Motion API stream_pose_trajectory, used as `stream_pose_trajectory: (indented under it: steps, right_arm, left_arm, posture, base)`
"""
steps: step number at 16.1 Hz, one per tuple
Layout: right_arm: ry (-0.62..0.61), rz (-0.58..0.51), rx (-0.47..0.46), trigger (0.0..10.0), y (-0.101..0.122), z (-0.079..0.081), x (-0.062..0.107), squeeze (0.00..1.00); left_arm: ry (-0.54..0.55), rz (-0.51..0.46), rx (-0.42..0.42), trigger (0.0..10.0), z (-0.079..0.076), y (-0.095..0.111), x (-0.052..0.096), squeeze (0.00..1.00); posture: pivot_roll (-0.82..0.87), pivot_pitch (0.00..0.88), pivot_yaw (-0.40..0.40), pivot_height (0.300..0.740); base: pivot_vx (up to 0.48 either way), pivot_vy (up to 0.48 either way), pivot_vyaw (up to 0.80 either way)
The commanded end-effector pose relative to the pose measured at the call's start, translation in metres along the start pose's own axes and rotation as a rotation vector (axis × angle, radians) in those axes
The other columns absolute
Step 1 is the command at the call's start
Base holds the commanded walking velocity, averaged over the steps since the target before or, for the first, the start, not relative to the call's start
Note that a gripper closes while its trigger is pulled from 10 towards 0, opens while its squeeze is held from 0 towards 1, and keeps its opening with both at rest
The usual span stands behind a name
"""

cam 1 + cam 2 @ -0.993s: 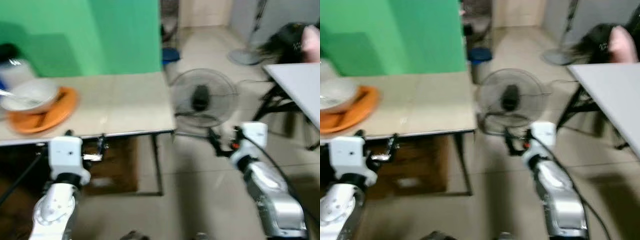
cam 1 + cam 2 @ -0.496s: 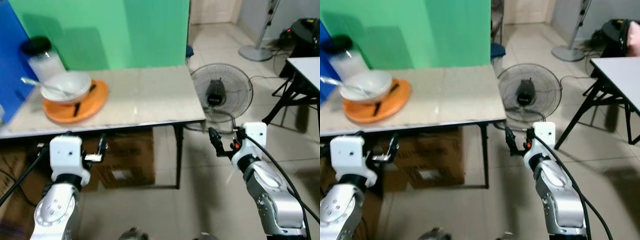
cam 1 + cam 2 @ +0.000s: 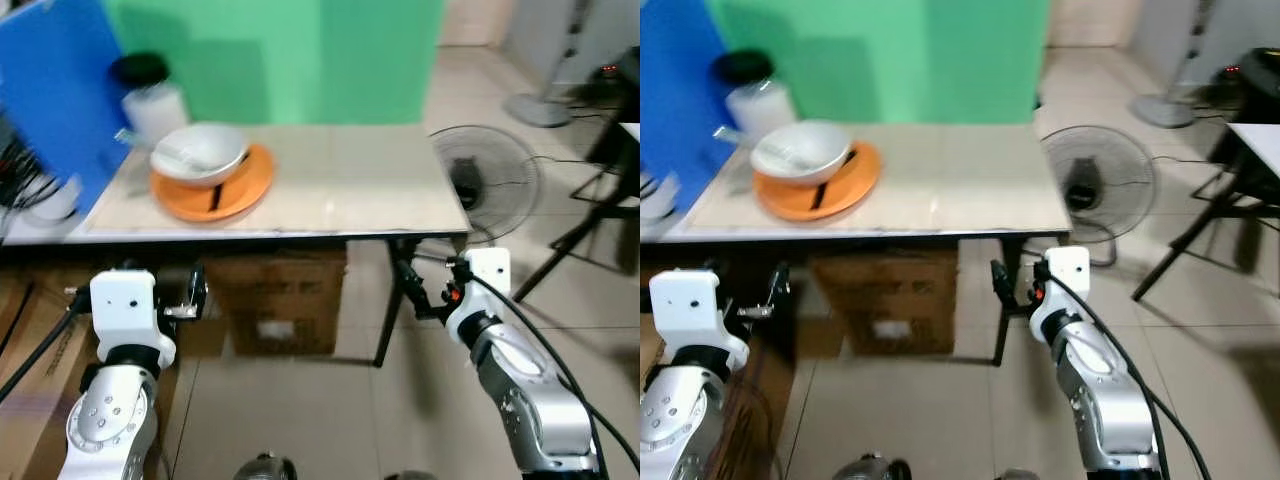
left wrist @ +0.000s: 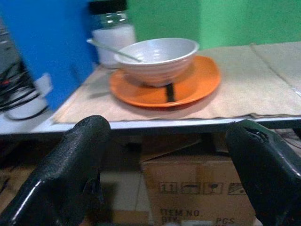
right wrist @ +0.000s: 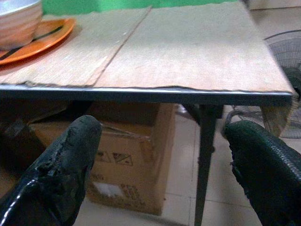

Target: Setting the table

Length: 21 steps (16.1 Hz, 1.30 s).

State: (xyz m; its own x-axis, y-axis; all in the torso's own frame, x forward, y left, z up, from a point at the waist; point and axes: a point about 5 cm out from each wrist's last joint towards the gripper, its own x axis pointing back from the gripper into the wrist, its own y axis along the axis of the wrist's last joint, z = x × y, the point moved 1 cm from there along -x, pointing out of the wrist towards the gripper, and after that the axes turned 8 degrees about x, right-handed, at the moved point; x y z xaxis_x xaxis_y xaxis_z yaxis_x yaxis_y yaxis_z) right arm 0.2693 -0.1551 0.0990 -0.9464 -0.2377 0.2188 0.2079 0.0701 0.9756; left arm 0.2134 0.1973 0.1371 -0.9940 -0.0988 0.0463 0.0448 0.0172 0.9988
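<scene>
A tan-topped table (image 3: 340, 185) stands in front of me. At its left end an orange plate (image 3: 214, 187) carries a white bowl (image 3: 198, 152) with a spoon (image 4: 109, 47) in it. A dark stripe runs across the plate. Behind them stands a clear jar with a black lid (image 3: 150, 94). My left gripper (image 4: 164, 176) is open and empty, held in front of the table's front edge and facing the plate. My right gripper (image 5: 164, 169) is also open and empty, level with the table's right front edge near its leg (image 5: 203, 155).
Under the table sits a cardboard box (image 3: 280, 305). A floor fan (image 3: 484, 180) stands just past the table's right end, with another table's dark legs (image 3: 600, 200) further right. A blue board (image 3: 55, 90) and cabled white items (image 3: 40, 200) are at the left.
The whole picture has shifted right as the camera turned left, so the table and plate now sit nearer the middle. Both arms keep the same pose, grippers open.
</scene>
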Motion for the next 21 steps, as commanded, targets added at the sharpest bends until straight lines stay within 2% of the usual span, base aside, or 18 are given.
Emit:
stream_pose_trajectory:
  steps: [1, 3, 17, 19, 21]
  right_arm:
    - [0.008, -0.012, 0.001, 10.0, 0.004, 0.003, -0.001, 0.00]
    - [0.003, -0.016, -0.001, 10.0, 0.006, 0.002, -0.003, 0.00]
    - [0.035, -0.059, -0.029, 10.0, 0.014, 0.004, -0.009, 0.00]
    - [0.038, -0.076, -0.036, 10.0, 0.017, 0.005, -0.009, 0.00]
    - [0.057, -0.086, -0.023, 10.0, 0.018, 0.006, -0.010, 0.00]
  left_arm:
    - [0.004, -0.009, -0.009, 10.0, 0.002, 0.003, 0.001, 0.10]
    - [0.007, -0.006, -0.013, 10.0, 0.004, 0.003, 0.001, 0.10]
    - [0.025, -0.023, -0.030, 10.0, 0.014, 0.008, 0.000, 0.11]
    - [0.026, -0.027, -0.034, 10.0, 0.016, 0.009, 0.000, 0.10]
    - [0.024, -0.030, -0.043, 10.0, 0.016, 0.010, 0.001, 0.10]
  posture:
    - [-0.04, 0.052, 0.056, 0.740]
    - [-0.04, 0.050, 0.055, 0.740]
    - [-0.03, 0.046, 0.047, 0.740]
    - [-0.03, 0.042, 0.047, 0.740]
    - [-0.02, 0.036, 0.046, 0.740]
  base:
    - [0.390, 0.000, 0.77]
    - [0.394, 0.000, 0.73]
    - [0.414, 0.000, 0.00]
    - [0.428, 0.000, -0.80]
    - [0.431, 0.000, 0.00]
